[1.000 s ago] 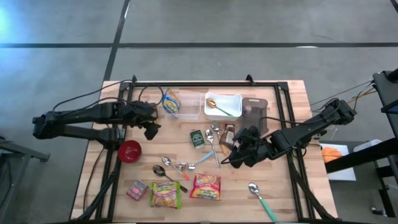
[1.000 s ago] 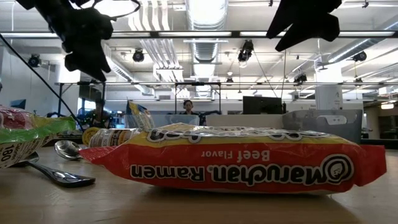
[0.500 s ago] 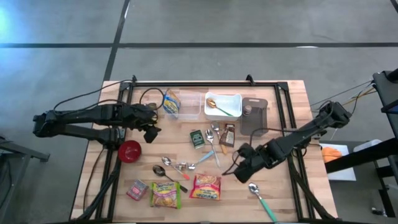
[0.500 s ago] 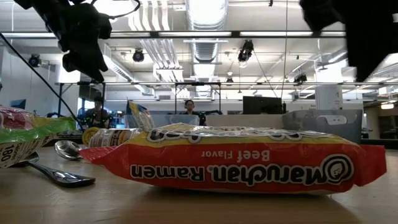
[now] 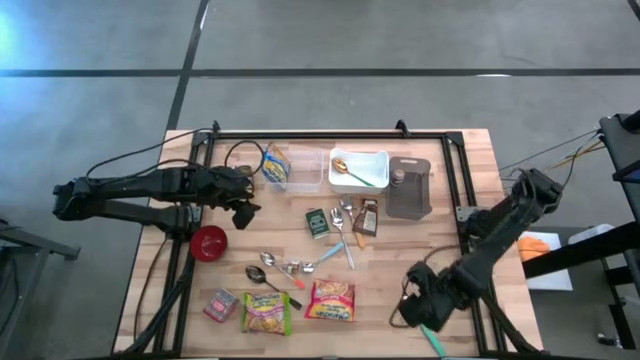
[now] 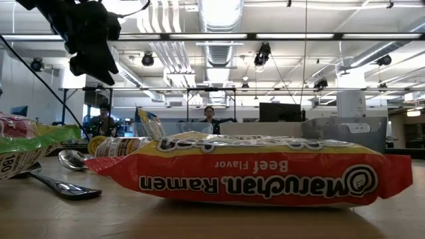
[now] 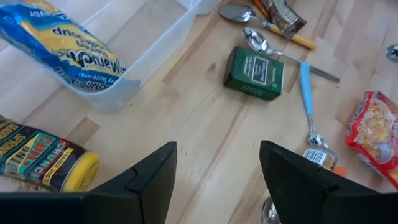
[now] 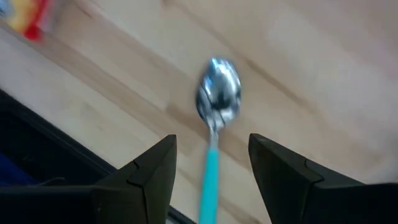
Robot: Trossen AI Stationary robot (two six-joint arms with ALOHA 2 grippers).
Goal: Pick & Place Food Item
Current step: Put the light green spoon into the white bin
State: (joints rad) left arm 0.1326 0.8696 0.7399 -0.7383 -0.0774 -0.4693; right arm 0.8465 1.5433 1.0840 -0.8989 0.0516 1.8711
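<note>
Swinging away from the cutlery cluster at the counter's middle, the right gripper [image 5: 418, 312] is now hanging over the near edge toward the right-hand corner, directly above a teal-handled metal spoon [image 8: 214, 121]. The left gripper [image 5: 243, 198] is sitting where it was a second ago, near the far-left part of the wooden counter [image 5: 470, 160] beside a clear plastic bin [image 5: 305, 170].

Both sets of fingers are standing parted with nothing between them. From the right wrist, the two dark fingers are framing the spoon's bowl and the start of its handle, still well above it.

The food items are lying elsewhere: a red beef ramen packet [image 5: 331, 300] and a yellow-green ramen packet [image 5: 266, 313] are resting along the near edge left of the right gripper, a small red snack packet [image 5: 220, 304] is lying toward the near-left corner, a small green box [image 7: 254, 73] is sitting mid-counter, and a blue noodle packet [image 7: 62, 53] is already leaning in the clear bin. A yellow-capped spice jar [image 7: 43, 155] is lying on its side just beside that bin.

The right arm seems to be lining up on the spoon rather than on food. To do this step well, the fingers should be straddling the thin handle across its width, descending straight until the tips are nearly touching the wood, then closing gently so the spoon is not skidding toward the edge. If food is the aim, the gripper should be shifting left to the red packet and pinching its crimped end.
</note>
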